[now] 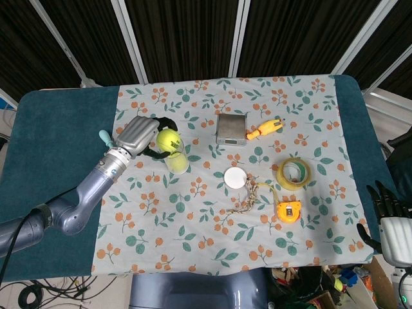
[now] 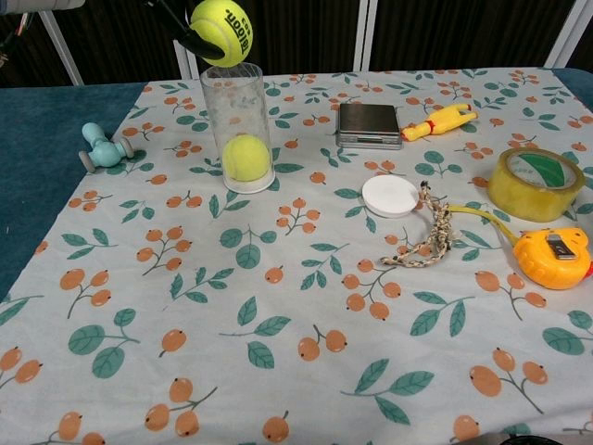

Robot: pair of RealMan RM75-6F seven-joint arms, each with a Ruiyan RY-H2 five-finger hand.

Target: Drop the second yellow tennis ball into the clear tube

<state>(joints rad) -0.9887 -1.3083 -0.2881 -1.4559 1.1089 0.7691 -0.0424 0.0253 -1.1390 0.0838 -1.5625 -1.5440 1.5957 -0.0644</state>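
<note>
Floral tablecloth (image 2: 278, 306) | our left hand (image 1: 136, 136) grips fuzzy yellow tennis ball (image 2: 222, 31) above clear plastic tube (image 2: 238, 111) | right hand (image 1: 389, 215) idle, fingers spread | risk: off-centre release bounces off rim, toppling tube.

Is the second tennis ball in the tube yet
Not yet. The left robot hand holds the second tennis ball just above the tube; one ball sits inside.

The clear tube (image 2: 237, 126) stands upright on the flowery tablecloth, open end up, and there's already one yellow tennis ball (image 2: 246, 158) sitting at the bottom of it. The second tennis ball (image 2: 222, 30), yellow with dark lettering on it, is up in the air right over the tube's mouth, just above the rim.
</note>
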